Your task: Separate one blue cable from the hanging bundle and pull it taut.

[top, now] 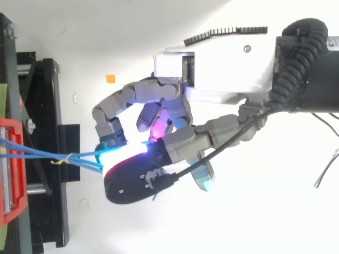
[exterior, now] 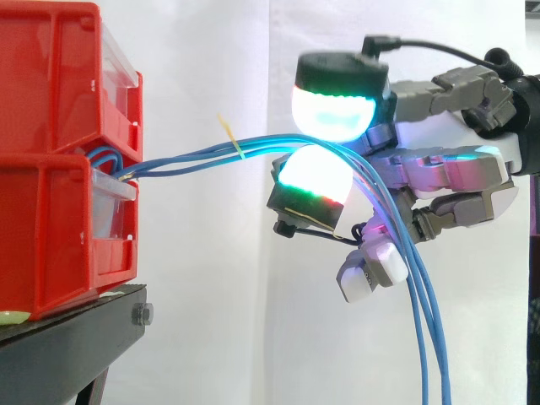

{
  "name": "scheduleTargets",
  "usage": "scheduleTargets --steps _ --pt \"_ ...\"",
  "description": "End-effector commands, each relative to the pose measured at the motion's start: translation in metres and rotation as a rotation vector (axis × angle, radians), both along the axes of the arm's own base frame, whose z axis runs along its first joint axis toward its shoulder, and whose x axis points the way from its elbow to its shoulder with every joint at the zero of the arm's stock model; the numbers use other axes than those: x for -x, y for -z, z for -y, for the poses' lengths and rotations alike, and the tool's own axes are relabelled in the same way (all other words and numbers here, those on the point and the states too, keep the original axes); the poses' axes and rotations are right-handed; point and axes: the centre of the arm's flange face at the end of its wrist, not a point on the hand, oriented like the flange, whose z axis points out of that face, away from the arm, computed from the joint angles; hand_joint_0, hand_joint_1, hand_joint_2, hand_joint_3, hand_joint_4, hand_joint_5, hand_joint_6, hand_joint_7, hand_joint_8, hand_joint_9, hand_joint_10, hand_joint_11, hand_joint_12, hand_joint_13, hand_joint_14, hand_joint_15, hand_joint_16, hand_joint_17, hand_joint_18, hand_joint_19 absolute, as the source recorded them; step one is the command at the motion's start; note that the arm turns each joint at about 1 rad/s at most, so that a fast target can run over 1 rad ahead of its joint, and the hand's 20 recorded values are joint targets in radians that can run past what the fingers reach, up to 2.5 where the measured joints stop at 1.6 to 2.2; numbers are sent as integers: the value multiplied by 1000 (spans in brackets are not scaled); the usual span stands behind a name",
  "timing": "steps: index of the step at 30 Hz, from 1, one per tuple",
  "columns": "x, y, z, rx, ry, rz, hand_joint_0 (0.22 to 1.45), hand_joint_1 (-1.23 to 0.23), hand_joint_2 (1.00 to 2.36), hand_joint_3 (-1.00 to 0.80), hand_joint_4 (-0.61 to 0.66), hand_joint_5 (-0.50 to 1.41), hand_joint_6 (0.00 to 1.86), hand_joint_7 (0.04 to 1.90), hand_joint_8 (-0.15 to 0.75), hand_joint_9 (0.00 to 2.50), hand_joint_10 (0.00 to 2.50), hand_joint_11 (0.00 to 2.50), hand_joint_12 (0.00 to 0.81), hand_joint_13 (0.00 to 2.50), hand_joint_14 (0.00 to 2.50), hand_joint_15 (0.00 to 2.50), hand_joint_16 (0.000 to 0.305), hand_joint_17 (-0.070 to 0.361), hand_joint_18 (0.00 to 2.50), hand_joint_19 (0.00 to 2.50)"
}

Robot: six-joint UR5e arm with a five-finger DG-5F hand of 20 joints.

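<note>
At 9 o'clock in my side view I have two red bins stacked, the upper [exterior: 51,76] on the lower [exterior: 42,236], both on the black stand [exterior: 59,346] at about 7 o'clock. The blue cables [exterior: 261,143] come out where the two bins meet, beside a clear drawer front, and run toward 3 o'clock, rising slightly on the way. Partway along, a thin yellow tie [exterior: 229,131] is knotted around them, its loose end sticking up toward 11 o'clock. In the top view the same tie [top: 65,158] sits just past the stand's edge, with the strands spreading a little on the hand's side of it.

Right of the tie the strands go straight in between two big glowing pads, one [exterior: 333,110] at 12 o'clock of them and one [exterior: 314,177] at 6 o'clock, both white with a green rim. The pads close on the strands from above and below. The hand [top: 222,69] comes in from 3 o'clock, its fingers curled around the bundle, so I read it as clamped on the cables. Several strands pass through the grip together, and I cannot tell whether any one of them is parted from the others.

Between bins and pads the cables look fairly straight, not sagging. Behind the pads they bend over the curled fingers and hang loose toward 6 o'clock, leaving the side view at its lower edge around 5 o'clock. A white curtain backs it all.
</note>
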Motion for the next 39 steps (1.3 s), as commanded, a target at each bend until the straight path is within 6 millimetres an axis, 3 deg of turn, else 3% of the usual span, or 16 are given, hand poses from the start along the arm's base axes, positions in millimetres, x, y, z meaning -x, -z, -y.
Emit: scheduleTargets --steps 1,6,10,15,20,30,32,35,39 --pt "0 0 0 0 1 0 586 -631 1006 -142 77 146 503 1322 119 1908 7 153 274 1158 10 310 62 139 599 450" --pt "0 0 -1 0 -1 0 614 -716 1008 -85 81 146 502 1329 108 1914 7 176 270 1157 12 317 59 132 603 459" --pt "0 0 0 0 1 0 627 -876 1016 -122 54 143 502 1352 105 1880 9 215 257 1132 13 340 54 121 577 480" --pt "0 0 0 0 -1 -2 629 -1002 1018 -245 44 134 500 1400 106 1805 14 265 236 1069 15 386 47 105 514 532" --pt "0 0 0 -2 -2 -3 562 -1079 1000 -500 56 126 514 1375 126 1765 12 273 249 1054 14 378 49 111 520 523" --pt "0 0 0 -2 -2 0 472 -897 1000 -500 74 131 500 1385 140 1784 10 230 263 1059 13 359 55 124 545 505" --pt "0 0 0 -2 -1 0 458 -678 1000 -500 62 137 501 1356 122 1826 11 212 267 1079 12 343 57 128 558 493" --pt "0 0 0 -1 1 0 493 -480 1000 -500 55 141 502 1330 106 1862 12 218 245 1109 13 353 54 120 535 502" --pt "0 0 0 0 1 0 521 -486 1000 -500 43 140 501 1336 99 1864 10 222 235 1107 13 357 51 114 519 515"
